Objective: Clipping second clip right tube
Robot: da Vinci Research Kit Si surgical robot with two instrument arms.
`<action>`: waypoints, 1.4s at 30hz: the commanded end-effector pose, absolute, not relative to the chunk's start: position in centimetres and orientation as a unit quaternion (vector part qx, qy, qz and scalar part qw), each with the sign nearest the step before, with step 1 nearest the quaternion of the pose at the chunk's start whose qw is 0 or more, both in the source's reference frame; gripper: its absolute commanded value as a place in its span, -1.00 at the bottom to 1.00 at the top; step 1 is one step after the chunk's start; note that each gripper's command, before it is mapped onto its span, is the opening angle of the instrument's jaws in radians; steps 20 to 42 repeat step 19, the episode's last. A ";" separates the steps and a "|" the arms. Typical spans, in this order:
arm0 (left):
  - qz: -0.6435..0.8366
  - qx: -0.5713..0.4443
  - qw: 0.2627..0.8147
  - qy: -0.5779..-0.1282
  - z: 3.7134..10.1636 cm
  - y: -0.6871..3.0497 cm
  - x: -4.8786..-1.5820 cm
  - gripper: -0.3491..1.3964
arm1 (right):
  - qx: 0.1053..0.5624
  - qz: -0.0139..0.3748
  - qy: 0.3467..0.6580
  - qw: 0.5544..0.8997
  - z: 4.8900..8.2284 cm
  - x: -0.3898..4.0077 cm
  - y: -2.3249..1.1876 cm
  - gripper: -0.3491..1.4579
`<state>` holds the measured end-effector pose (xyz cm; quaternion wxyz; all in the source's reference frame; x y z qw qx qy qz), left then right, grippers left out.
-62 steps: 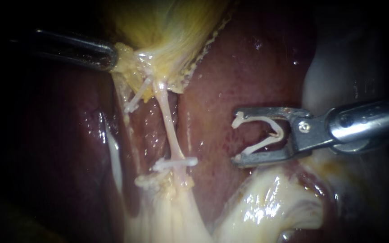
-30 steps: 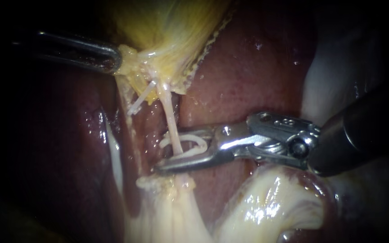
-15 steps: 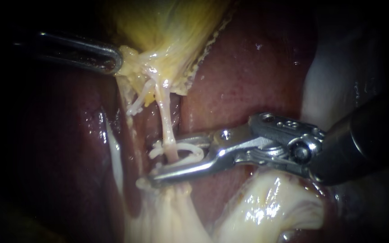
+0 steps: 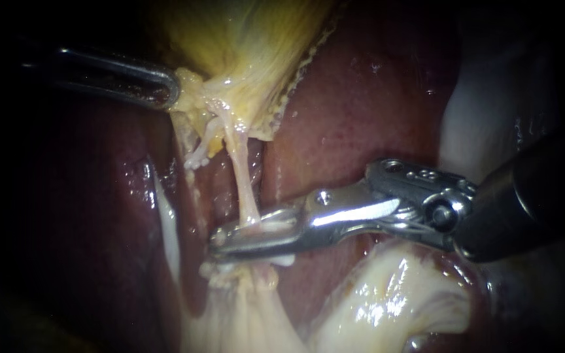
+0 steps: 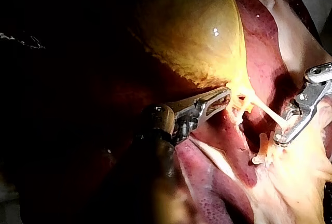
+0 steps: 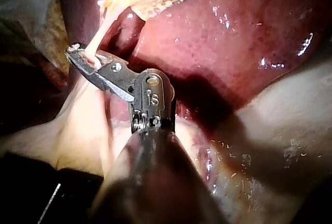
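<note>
**Right jaws clamped on a clip around the right tube**

The endoscope view takes in both of my instruments and the clip together. My left wrist view adds a side look at my left jaws. My right wrist view shows the right tube running into the tip of my right instrument, but the clip is hidden there between the metal.

On the left, my left instrument (image 4: 168,88) has its jaws closed on the yellow neck of the gallbladder (image 4: 250,46), and the left wrist view shows its tip buried in that tissue. Just beside it a short pale strand (image 4: 199,151) hangs loose.

The right tube (image 4: 242,176) runs down from the neck straight into my right instrument (image 4: 220,236). Those jaws lie nearly together and squeeze the white clip (image 4: 274,223) from both sides, with the clip around the tube.

Just under the jaws the end of another clip (image 4: 284,261) peeks out. The liver (image 4: 361,111) lies behind, and pale fat (image 4: 387,301) lies under the wrist of my right instrument.
</note>
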<state>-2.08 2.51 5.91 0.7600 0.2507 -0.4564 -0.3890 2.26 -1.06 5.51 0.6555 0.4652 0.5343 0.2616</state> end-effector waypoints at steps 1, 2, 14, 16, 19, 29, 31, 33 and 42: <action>-0.389 0.251 0.760 -0.456 5.91 2.51 -2.08 -1.00 | 0.465 0.262 0.535 0.656 5.52 2.26 -1.07 -1.00; -0.389 0.251 0.760 -0.456 5.92 2.51 -2.08 -1.00 | 0.466 0.264 0.533 0.655 5.53 2.26 -1.06 -1.00; -0.389 0.251 0.760 -0.456 5.92 2.51 -2.08 -1.00 | 0.477 0.270 0.515 0.659 5.59 2.26 -1.14 -1.00; -0.389 0.251 0.760 -0.456 5.92 2.51 -2.08 -1.00 | 0.477 0.270 0.515 0.659 5.60 2.26 -1.14 -1.00; -0.389 0.251 0.760 -0.456 5.92 2.51 -2.08 -1.00 | 0.477 0.270 0.515 0.659 5.60 2.26 -1.14 -1.00; -0.389 0.251 0.760 -0.456 5.92 2.51 -2.08 -1.00 | 0.477 0.270 0.515 0.659 5.60 2.26 -1.14 -1.00; -0.389 0.251 0.760 -0.456 5.92 2.51 -2.08 -1.00 | 0.477 0.270 0.515 0.659 5.60 2.26 -1.14 -1.00; -0.389 0.251 0.760 -0.456 5.92 2.51 -2.08 -1.00 | 0.477 0.270 0.515 0.659 5.60 2.26 -1.14 -1.00; -0.389 0.251 0.760 -0.456 5.92 2.51 -2.08 -1.00 | 0.477 0.270 0.515 0.659 5.60 2.26 -1.14 -1.00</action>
